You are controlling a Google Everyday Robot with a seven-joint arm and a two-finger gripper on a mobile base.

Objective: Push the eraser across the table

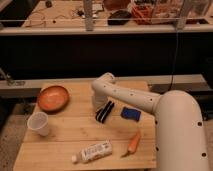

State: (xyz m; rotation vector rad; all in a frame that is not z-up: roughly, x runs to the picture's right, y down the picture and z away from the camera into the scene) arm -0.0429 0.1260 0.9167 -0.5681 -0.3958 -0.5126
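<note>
The eraser (pixel 105 111), a small black block with pale lengthwise stripes, lies tilted near the middle of the light wooden table (pixel 60 145). My white arm reaches in from the right and bends down over the table. My gripper (pixel 99 104) is at the arm's end, right at the eraser's upper left side, and seems to touch it. The arm's end hides most of the gripper.
A blue rectangular block (pixel 131 114) lies just right of the eraser. A carrot (pixel 132 143) and a white tube-like bottle (pixel 94 151) lie near the front edge. An orange bowl (pixel 52 97) and a white cup (pixel 39 123) stand at the left.
</note>
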